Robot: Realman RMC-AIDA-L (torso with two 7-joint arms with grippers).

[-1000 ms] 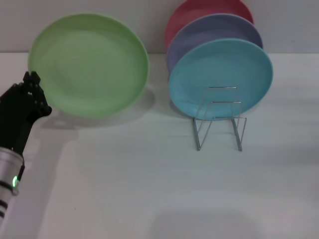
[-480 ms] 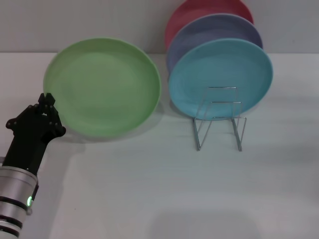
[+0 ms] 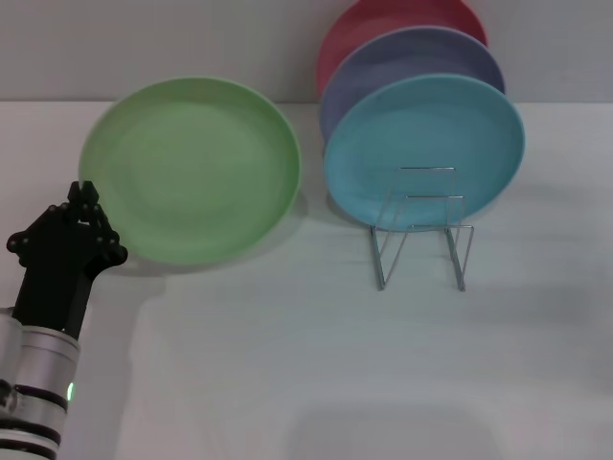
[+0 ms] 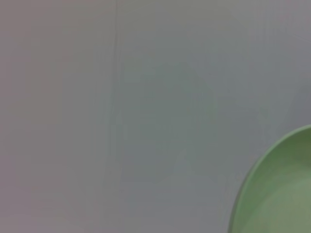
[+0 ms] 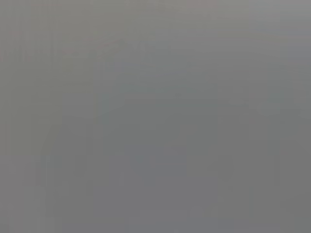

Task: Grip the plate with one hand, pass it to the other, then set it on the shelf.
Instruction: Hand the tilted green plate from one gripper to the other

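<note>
Four plates share the white table (image 3: 316, 364), largest concern first: the light green plate (image 3: 192, 168) hangs tilted at the left, its lower-left rim pinched in the left gripper (image 3: 84, 195), whose black fingers are closed onto that edge. Beside it to the right, a turquoise plate (image 3: 421, 144), a lavender plate (image 3: 407, 57) and a red plate (image 3: 383, 24) stand one behind another. They stand in the shelf (image 3: 421, 230), a small wire rack, its front slots bare of any plate.

With the grip taken only at the rim, the wide plate could swing or slip during the handover, and its right edge is near the turquoise plate, so a sideways move might knock that stack. The narrow rack could tip or slide when loaded further.

Head view alone shows the rack and grip; the left wrist view shows just a green arc; the right wrist view shows blank grey, so the right gripper is unseen.
</note>
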